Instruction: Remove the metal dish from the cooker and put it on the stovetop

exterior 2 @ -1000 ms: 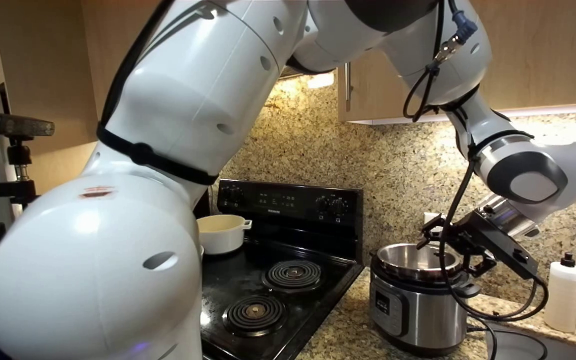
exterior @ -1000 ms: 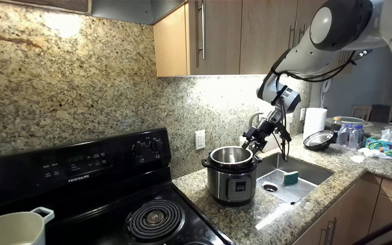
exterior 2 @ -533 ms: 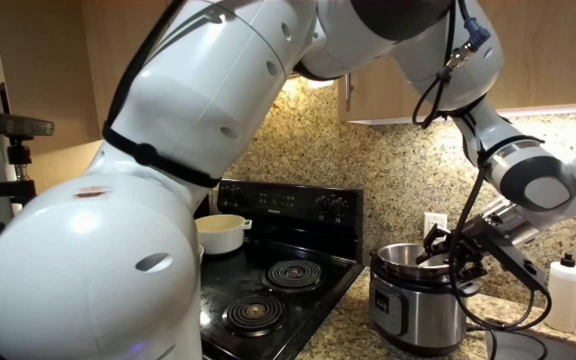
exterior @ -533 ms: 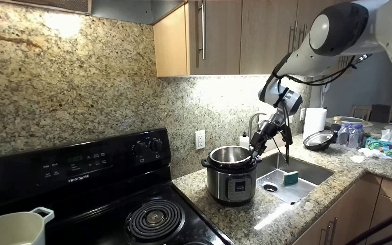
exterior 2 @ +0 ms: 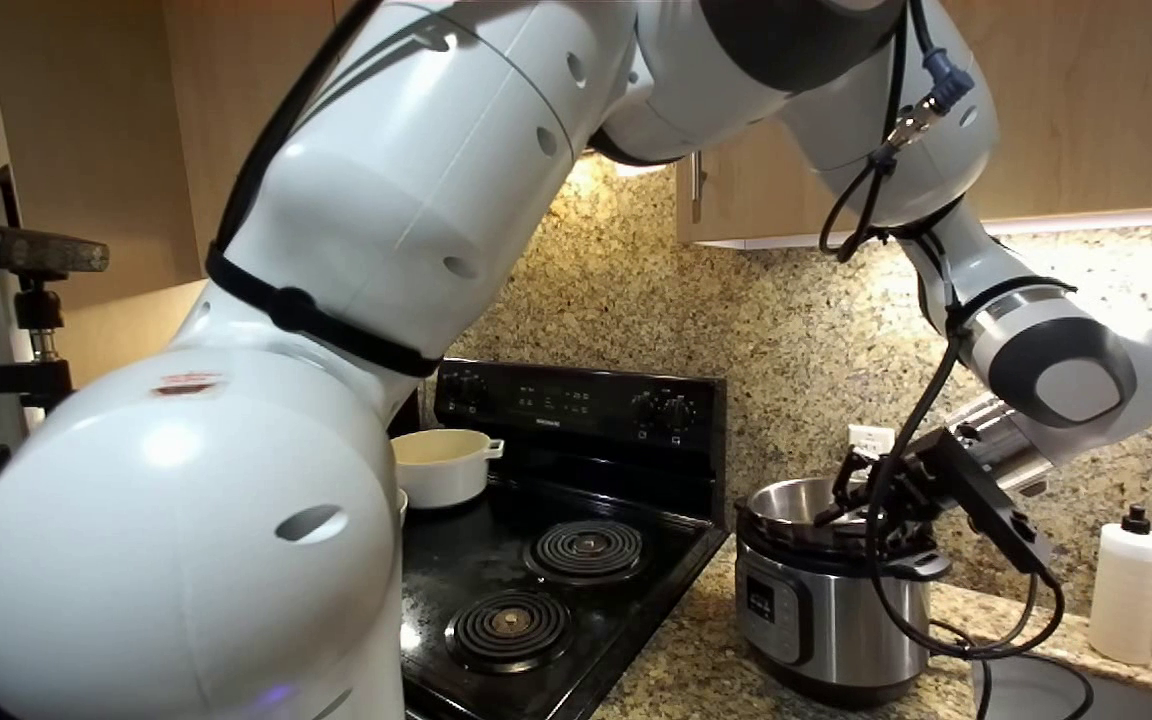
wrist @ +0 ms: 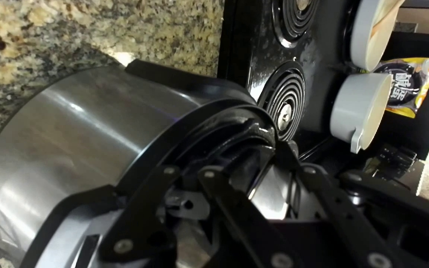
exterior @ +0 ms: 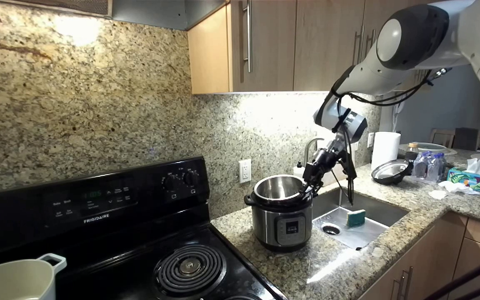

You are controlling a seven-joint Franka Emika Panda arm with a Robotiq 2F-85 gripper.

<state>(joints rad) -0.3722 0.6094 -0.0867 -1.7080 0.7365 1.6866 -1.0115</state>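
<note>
- The dish (exterior: 279,188) is located inside the cooker (exterior: 265,225), its rim standing slightly proud of the black ring.
- The cooker is carried by the desk (exterior: 298,271), right of the stove (exterior 2: 476,560); transfer is not done.
- The claw (exterior: 309,191) is judged clenched on the dish's rim at the right side; one finger is seen over the interior in an exterior view, while the outer contact is partly hidden.
- Handling: the dish is judged stiff, moderately heavy and slippery, being smooth steel without handles; breakage is not expected.
- Hold: the rim should be pinched firmly, wall between the fingers; tilting, slipping or dragging of the cooker is to be guarded against.
- Placement: the far right burner (exterior: 191,266) is considered suitable; the white pot (exterior 2: 441,487) is noted on the left.
</note>
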